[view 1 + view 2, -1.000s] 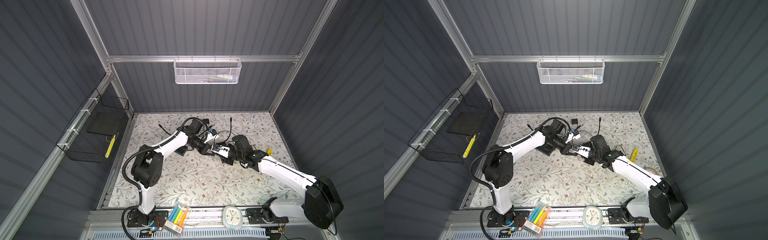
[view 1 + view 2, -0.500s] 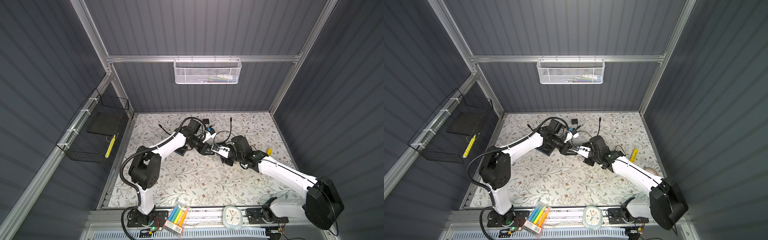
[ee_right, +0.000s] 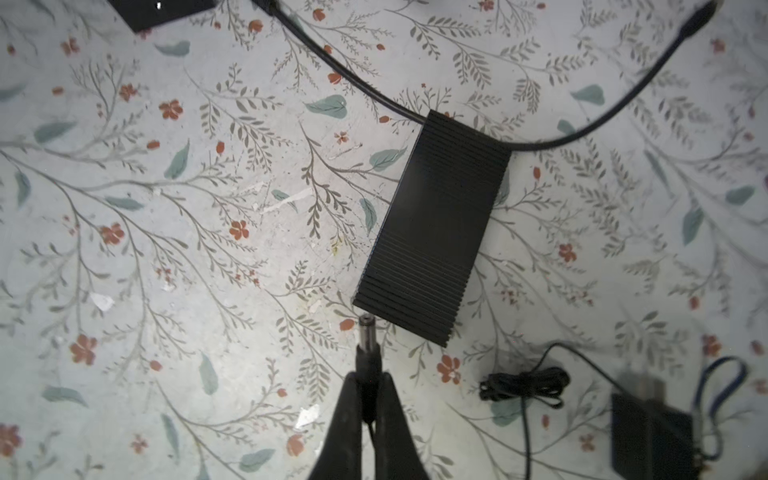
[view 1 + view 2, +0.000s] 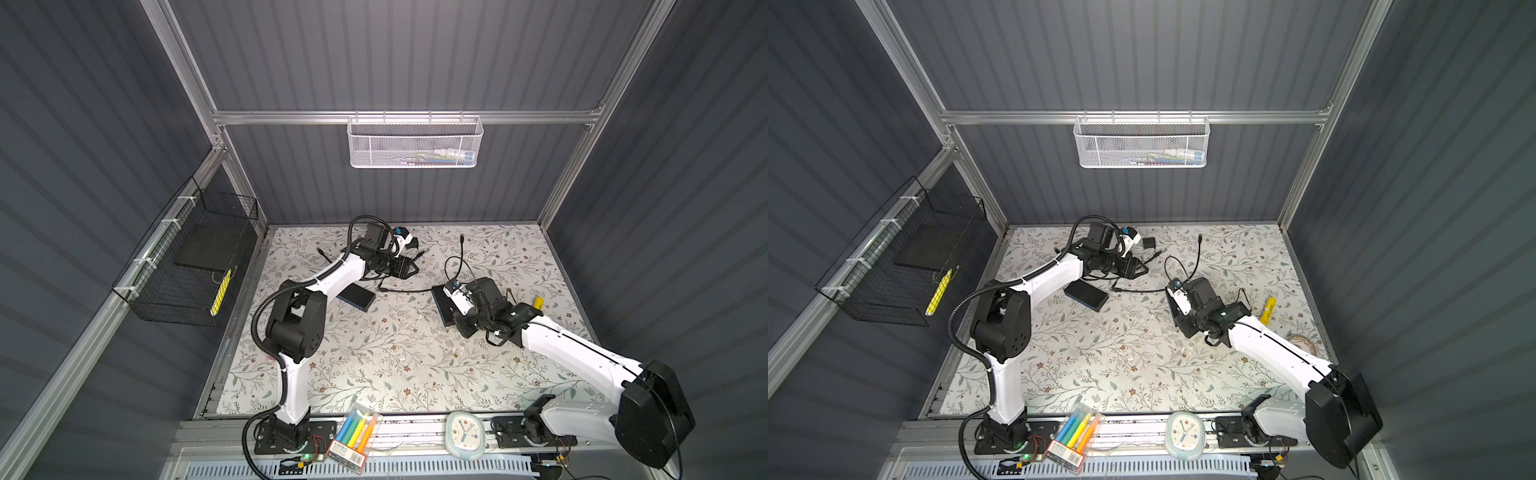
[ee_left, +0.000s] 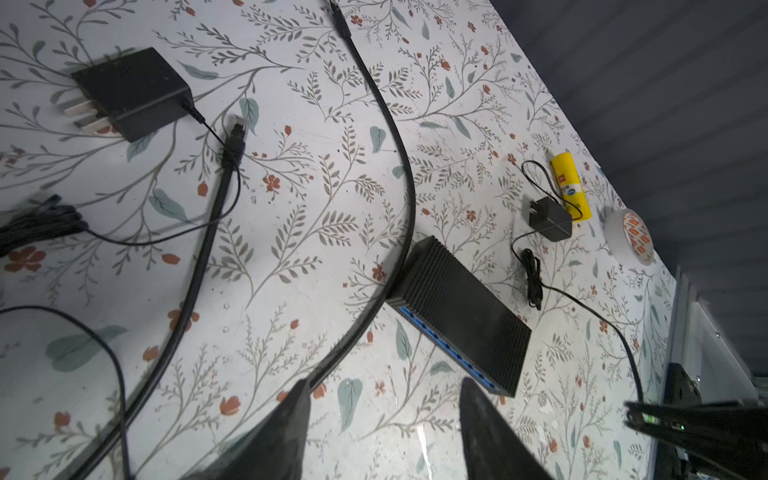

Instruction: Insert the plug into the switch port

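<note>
The barrel plug point(image 3: 367, 345), pinched between the right fingers point(image 3: 345, 415) with its tip protruding, is held just beside the near corner of the switch point(image 3: 436, 224), right of centre, apparently for alignment with its port; the left fingers point(image 5: 286, 428) are held spread, empty.

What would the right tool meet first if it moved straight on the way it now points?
Probably the black switch: the plug held in the right tool points at its near corner, though height is unclear.
</note>
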You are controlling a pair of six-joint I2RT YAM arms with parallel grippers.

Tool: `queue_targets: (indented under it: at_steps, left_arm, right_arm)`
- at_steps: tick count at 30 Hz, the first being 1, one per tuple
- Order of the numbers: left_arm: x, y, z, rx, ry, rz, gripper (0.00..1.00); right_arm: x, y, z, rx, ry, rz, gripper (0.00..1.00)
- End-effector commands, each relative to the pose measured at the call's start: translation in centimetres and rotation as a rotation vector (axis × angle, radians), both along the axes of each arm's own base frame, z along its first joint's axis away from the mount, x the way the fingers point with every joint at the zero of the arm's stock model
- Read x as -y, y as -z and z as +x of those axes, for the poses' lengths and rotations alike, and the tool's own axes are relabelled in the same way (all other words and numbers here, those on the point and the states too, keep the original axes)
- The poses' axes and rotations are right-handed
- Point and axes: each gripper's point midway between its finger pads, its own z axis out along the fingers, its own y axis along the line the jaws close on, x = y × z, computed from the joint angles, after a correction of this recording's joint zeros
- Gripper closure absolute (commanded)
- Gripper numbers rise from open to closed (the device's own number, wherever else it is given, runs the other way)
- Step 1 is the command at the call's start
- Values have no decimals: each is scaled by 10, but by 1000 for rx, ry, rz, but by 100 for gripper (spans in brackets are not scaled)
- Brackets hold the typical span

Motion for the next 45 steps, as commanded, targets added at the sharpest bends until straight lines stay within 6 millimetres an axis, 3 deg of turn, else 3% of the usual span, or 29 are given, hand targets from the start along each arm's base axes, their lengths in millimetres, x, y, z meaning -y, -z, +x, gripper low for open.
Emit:
queue_targets:
  at_steps: [1,8,12,18,22,28,36,45]
  left_arm:
    - [13,-7,14,25,-17,-17,42]
    - [38,22,13,-17,28,4,43]
    - [50,35,12,-28,50,27,43]
    - [71,49,9,-35,84,46,44]
    - [80,55,7,-47,101,41,45]
    - [88,65,4,-68,128,35,46]
    - [100,81,-2,-97,177,32,47]
    - [105,95,-3,-118,195,30,48]
  right_arm:
    - [-3,13,-18,-160,162,140,100]
    - [1,37,-33,-167,303,293,100]
    - [15,47,-36,-118,364,315,100]
    - [16,76,-41,-199,386,264,100]
    - [6,81,-37,-218,355,280,100]
    - [8,91,-29,-254,355,261,100]
    - [13,87,-15,-282,357,262,100]
    - [8,90,-14,-328,316,261,100]
